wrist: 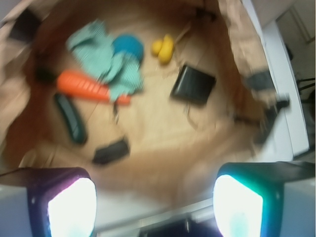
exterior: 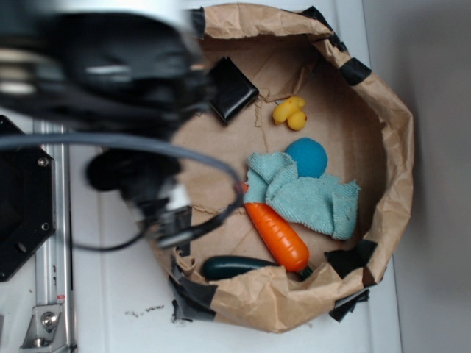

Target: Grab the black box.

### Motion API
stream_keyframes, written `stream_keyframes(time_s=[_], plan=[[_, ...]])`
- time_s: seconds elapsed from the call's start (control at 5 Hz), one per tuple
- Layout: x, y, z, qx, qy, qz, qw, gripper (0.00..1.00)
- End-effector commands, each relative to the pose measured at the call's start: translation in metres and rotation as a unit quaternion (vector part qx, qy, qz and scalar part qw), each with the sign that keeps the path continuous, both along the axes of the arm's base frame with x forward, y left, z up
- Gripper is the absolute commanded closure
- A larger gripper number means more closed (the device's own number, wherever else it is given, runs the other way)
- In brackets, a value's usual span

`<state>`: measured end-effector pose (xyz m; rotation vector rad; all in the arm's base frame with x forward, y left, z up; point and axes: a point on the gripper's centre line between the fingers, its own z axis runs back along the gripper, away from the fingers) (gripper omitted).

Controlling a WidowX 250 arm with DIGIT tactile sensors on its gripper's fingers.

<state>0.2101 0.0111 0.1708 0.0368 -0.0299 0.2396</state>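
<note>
The black box (exterior: 232, 88) lies flat on the brown paper floor at the far upper left of the paper-walled bin, glossy and square; in the wrist view the black box (wrist: 192, 85) sits right of centre. My arm (exterior: 110, 73) is a dark blur over the bin's left edge, just left of the box. In the wrist view my gripper (wrist: 155, 207) is open, its two bright fingertips (wrist: 71, 207) wide apart with nothing between them, hanging above the bin's near rim and well short of the box.
A yellow duck (exterior: 290, 112), a blue ball (exterior: 307, 157), a teal cloth (exterior: 305, 195), an orange carrot (exterior: 278, 235) and a dark green cucumber toy (exterior: 235, 266) lie in the bin. Crumpled paper walls (exterior: 390, 147) with black tape strips (exterior: 353, 71) ring it.
</note>
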Motion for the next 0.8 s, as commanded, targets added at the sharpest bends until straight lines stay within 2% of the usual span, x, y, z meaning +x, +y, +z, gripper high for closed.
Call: stream_keyframes(time_s=[0.0,0.2,0.4,0.6], plan=[[0.019,0.031,-0.038,0.074,-0.055,0.045,0.995,0.0],[0.013,0.042,-0.069,0.111,-0.033,0.062,0.991,0.0],[0.014,0.052,-0.094,0.136,-0.007,0.063,0.989,0.0],[0.019,0.057,-0.091,0.122,-0.015,0.073,0.99,0.0]])
